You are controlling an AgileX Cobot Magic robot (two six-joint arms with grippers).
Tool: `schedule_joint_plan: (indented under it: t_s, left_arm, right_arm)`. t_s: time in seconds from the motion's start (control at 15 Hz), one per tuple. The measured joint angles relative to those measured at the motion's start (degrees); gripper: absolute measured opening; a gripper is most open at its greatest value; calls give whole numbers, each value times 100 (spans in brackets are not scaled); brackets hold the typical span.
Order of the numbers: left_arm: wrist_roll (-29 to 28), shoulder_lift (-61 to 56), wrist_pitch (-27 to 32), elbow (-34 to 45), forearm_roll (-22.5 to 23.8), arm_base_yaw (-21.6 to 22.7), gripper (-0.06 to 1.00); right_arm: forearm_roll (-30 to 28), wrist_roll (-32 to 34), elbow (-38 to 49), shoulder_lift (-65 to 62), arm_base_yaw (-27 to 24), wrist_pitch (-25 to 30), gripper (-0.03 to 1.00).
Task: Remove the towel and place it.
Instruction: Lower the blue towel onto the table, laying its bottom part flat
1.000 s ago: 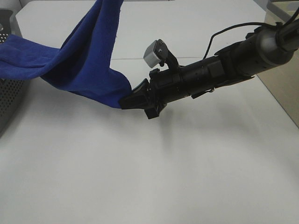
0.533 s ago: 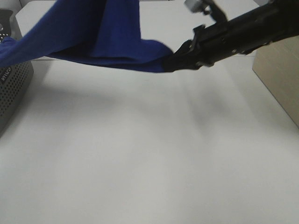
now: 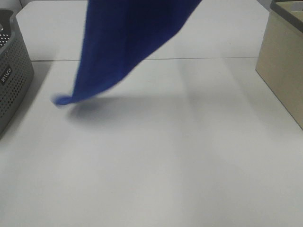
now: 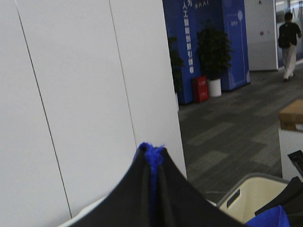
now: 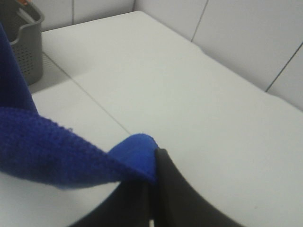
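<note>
The royal-blue towel [image 3: 128,42] hangs from above the top edge of the exterior high view, and its low corner [image 3: 61,100] is just above or on the white table. Both arms are out of that view. My left gripper [image 4: 152,163] is shut on a bit of blue towel edge [image 4: 151,155], raised and facing a white wall. My right gripper [image 5: 154,182] is shut on a fold of the towel [image 5: 135,153], with the cloth stretching away to one side [image 5: 42,151] above the table.
A grey perforated basket [image 3: 12,80] stands at the table's left edge; it also shows in the right wrist view [image 5: 26,42]. A beige box [image 3: 284,66] stands at the right edge. A seam [image 3: 213,58] crosses the table.
The right arm has lifted up and out of the exterior high view with the towel. The towel has come off the basket and now hangs steeply with one corner low.
</note>
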Motion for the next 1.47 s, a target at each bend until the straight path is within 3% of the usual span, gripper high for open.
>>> schedule_joint_plan:
  t_s: [0.2,0.33,0.53,0.67,0.73,0.87,1.13,1.27,1.47]
  left_arm:
    - [-92,0,-395,-172,6,189,0]
    - [-493,0,-6,-189,-178,607,0]
    - [-1312,57,796,-183,-327,968,0]
    - [-1387,52,1003,-183,-327,1003,0]
    - [-1455,52,1289,-183,-395,1014,0]
    - [-1455,52,1633,-183,-476,1014,0]
    - [-1209,52,2275,-183,-647,1003,0]
    - [-1175,52,2114,-183,-647,1003,0]
    - [-1175,52,1409,-183,-636,1003,0]
  right_arm:
    - [-1146,974,-1026,6,0,172,2]
    - [-1919,1553,-1346,-11,6,430,2]
    - [-2045,1839,-1490,-63,34,682,2]
    - [-1994,1702,-1490,-63,34,1026,2]
    - [-2120,1564,-1490,-69,34,1684,2]
    - [-2326,1536,-1490,-132,34,1982,2]
    - [-2836,1507,-1518,-527,34,1765,2]
    - [-2687,1507,-1633,-521,34,1473,2]
    - [-2458,1507,-1902,-476,34,739,2]
